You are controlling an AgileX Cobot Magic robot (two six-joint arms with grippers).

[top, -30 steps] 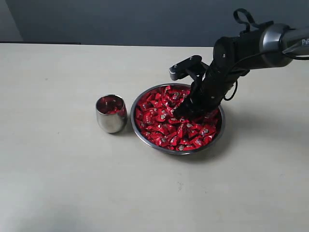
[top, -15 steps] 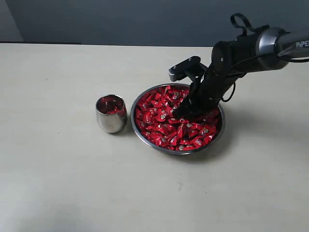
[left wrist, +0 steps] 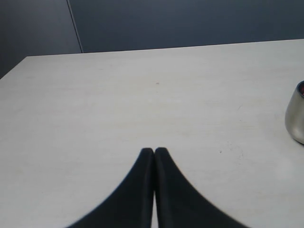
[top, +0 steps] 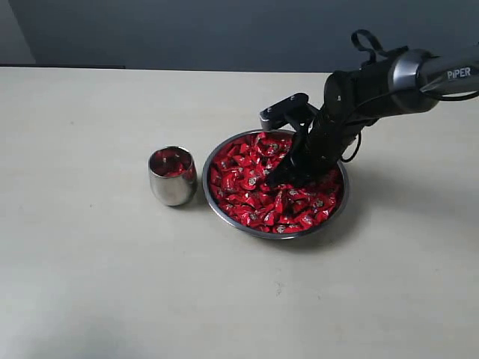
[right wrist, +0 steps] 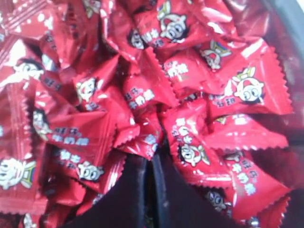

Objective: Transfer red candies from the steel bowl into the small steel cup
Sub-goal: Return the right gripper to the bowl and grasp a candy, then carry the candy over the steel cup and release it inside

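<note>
- The right claw (top: 279, 177) has just snapped together. It now sits tip-down in the pile of red candies (top: 251, 196), its two halves pressed almost flush.
- In the right wrist view the claw (right wrist: 152, 159) has a crinkled wrapper edge right at its tips among the candies (right wrist: 142, 95). I cannot tell whether a wrapper is really pinched or only lying against them.
- For the task, I judge this to be the grab. What's left is to lift out of the bowl (top: 278, 237) and carry across to the cup (top: 172, 187), if anything comes up with the claw.
- The candies fill the bowl, heaped close to the rim. The cup stands just beside the bowl on its left in the exterior view, upright, with red already showing inside.
- The left claw (left wrist: 153, 151) is closed on nothing and hangs over bare counter (top: 90, 284), with the cup (left wrist: 297, 114) at the edge of its view.
- Against a second ago, the right arm's upper part has drifted a little down and leftward in the exterior view, while the tip stays in the same patch of candies.
- Bowl, cup and pile look unmoved between the frames.
</note>
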